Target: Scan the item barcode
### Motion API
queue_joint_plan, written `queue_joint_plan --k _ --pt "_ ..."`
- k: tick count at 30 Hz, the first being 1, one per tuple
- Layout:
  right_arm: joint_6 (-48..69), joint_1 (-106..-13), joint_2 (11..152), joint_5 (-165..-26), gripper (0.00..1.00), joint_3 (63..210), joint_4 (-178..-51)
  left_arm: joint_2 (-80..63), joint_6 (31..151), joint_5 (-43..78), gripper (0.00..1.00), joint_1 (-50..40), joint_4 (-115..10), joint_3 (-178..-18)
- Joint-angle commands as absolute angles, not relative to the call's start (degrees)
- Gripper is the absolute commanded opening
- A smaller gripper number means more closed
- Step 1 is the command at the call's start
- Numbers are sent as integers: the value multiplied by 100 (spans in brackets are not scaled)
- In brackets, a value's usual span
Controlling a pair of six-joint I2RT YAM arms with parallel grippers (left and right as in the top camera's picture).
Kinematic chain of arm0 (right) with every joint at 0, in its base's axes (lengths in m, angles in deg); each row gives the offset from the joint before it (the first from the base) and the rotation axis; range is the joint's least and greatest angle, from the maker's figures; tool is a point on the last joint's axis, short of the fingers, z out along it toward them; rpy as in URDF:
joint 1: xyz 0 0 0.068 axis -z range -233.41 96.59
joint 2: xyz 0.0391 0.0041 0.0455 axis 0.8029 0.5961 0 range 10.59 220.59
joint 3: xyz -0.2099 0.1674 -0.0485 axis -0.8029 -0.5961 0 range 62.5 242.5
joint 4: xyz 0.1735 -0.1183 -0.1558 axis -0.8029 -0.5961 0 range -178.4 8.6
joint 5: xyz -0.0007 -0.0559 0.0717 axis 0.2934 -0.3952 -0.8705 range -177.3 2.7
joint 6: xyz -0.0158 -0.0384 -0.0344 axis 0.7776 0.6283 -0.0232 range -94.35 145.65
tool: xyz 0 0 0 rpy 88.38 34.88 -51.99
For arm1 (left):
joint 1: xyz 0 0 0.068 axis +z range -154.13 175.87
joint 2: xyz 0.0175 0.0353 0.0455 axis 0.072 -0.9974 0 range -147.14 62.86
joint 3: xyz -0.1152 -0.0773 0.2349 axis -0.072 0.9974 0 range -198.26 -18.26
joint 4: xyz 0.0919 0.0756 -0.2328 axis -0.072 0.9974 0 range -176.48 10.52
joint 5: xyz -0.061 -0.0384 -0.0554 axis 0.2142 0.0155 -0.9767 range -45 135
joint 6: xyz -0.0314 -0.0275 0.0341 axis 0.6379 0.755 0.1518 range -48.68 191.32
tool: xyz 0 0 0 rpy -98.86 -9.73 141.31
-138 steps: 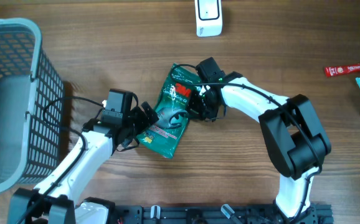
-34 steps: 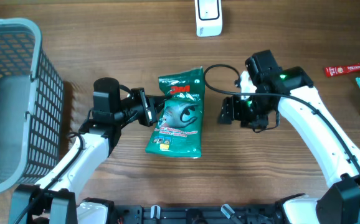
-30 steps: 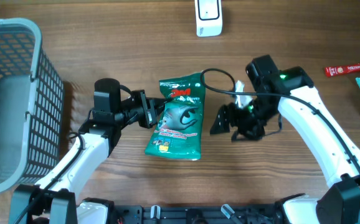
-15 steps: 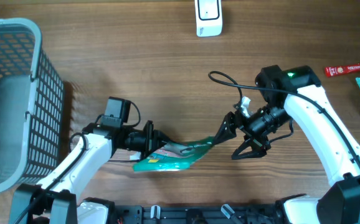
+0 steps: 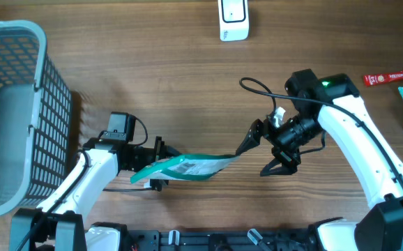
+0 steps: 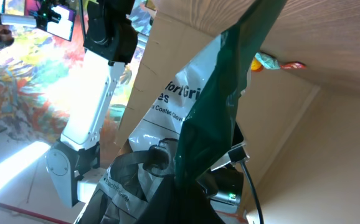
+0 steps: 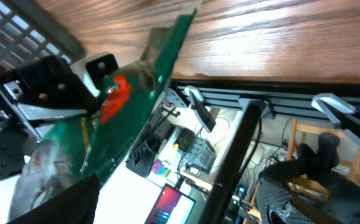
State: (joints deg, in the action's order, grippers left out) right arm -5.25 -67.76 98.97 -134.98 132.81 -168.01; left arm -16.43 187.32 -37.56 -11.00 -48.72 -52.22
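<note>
Since a second ago the green plastic pouch with white print (image 5: 187, 166) has turned its printed face away and now hangs edge-on to the overhead camera. It stretches from the left gripper (image 5: 154, 167) toward the right gripper (image 5: 254, 159), and the left arm has drawn back toward the robot's base.

The left gripper's fingers are pressed together on the pouch's near end. The right gripper's fingers are spread, with nothing between them. The pouch's far tip lies just beside the upper finger, and I cannot tell whether they touch.

The main risk is the single pinch at one end. The pouch is limp and sags along its length, so it could slip, fold over or twist, hiding the barcode. The white label shows in the left wrist view (image 6: 167, 106), but which face will meet the reader is unclear. If the right fingers close badly, they could crumple the film or cover the code.

The white upright scanner (image 5: 233, 19) stands at the far edge, well apart, with bare table between. The grey-blue mesh basket (image 5: 44, 77) sits far left and the red sachet (image 5: 388, 77) far right, neither in the way.
</note>
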Motion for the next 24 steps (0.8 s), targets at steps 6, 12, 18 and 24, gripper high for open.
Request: queue_joint_plan --k 6,12,18,24 --pt "3071 -6763 9783 -12796 77 13276 -13870 -1675 19631 -3870 4 -875 -4800 -5224" --pt "3897 -6763 9807 -12038 75 13281 -11374 -1675 19628 -3765 4 -665 -4791 -5224" --pt "8382 -6516 9755 -15032 86 13311 -12231 -1675 19628 -3721 4 -228 -4763 -5224" --pt "8963 -6507 9779 -15928 86 13311 -12775 -1675 19628 -3717 6 -110 -4774 -5224"
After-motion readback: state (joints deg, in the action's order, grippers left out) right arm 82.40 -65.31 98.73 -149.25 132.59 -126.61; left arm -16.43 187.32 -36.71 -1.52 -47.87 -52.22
